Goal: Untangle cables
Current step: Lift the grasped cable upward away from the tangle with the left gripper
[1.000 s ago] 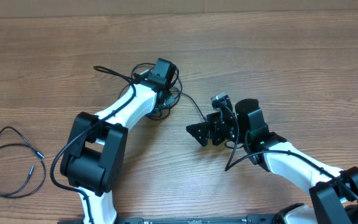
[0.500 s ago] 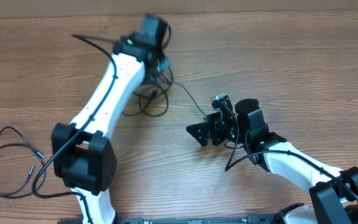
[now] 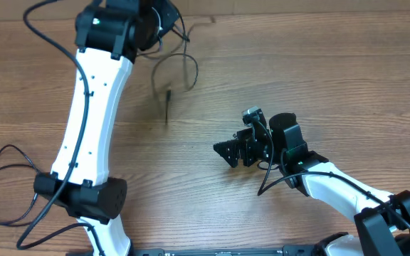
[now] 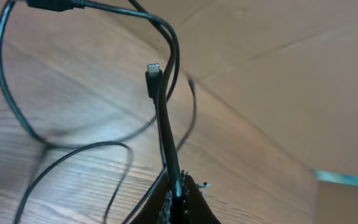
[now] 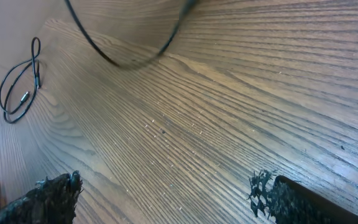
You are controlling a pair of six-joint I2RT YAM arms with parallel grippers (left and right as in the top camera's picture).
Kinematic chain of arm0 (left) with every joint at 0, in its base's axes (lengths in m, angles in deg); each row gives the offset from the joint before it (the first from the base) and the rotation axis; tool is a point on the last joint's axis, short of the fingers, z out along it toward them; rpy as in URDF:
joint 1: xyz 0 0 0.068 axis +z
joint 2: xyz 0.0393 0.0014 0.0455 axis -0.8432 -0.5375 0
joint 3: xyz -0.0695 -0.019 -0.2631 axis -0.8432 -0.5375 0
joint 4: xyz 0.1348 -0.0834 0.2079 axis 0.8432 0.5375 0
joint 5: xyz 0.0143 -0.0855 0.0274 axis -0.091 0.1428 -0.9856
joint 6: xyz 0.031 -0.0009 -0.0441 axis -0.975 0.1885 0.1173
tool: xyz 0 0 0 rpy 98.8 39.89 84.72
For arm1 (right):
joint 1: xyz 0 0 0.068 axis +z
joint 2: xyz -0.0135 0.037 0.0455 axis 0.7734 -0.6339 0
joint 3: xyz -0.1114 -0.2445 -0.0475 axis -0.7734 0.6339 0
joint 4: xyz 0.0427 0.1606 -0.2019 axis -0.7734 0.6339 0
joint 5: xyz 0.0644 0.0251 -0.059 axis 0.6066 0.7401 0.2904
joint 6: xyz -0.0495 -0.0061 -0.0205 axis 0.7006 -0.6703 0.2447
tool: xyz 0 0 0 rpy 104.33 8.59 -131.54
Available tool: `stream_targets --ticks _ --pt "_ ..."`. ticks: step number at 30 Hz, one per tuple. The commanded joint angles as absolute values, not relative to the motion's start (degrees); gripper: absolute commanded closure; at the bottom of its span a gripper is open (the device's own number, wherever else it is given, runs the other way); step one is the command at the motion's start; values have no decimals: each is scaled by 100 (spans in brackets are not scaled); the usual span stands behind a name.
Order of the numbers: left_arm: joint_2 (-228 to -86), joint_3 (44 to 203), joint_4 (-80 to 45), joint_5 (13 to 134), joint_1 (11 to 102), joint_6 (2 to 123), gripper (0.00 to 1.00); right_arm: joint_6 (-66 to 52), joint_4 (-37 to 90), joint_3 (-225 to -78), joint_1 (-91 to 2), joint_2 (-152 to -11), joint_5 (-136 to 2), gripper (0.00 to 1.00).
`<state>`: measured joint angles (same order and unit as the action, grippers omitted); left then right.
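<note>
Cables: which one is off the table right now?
The bunch clamped in the left gripper, dangling above the table with a plug end hanging free. The other cable, looped at the left edge, lies flat and untouched.

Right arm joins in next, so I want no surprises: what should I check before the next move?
1. Left end effector shut on the held cable: ok.
2. Right end effector open and empty: ok.
3. Right end effector apart from the hanging strands: ok.
4. Hanging strands free of knots: cannot tell, blurred.
5. Loose cable lying on the table, apart from the hanging strands: ok.
</note>
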<state>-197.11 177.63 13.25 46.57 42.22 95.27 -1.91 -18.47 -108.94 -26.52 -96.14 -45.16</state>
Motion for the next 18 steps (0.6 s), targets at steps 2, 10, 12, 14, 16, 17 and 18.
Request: stream_targets --ticks 2,10,12,14,16,17,18 --pt "-19545 18034 1349 4725 4226 9503 96 -187 -1832 -10949 -2613 -9631 -4516 2" --pt "-19545 18034 1461 4718 4226 9503 96 -167 -1808 -10949 -2613 -9631 -4516 2" --pt "-19545 18034 1461 4718 4226 9503 96 -165 -1808 -10949 -2613 -9631 -4516 2" --pt "-19545 18034 1469 4699 4226 9503 96 -167 -1805 -10949 -2613 -9631 -4516 2" --pt "-19545 18034 1476 4692 4226 9503 96 -167 -1808 -10949 -2613 -9631 -4516 2" --pt "-19545 18034 1485 4673 4224 9503 96 -167 -1808 -10949 -2613 -9631 -4516 2" --pt "-19545 18031 1524 4583 4222 9506 96 -167 -1812 -10949 -2613 -9631 -4516 2"
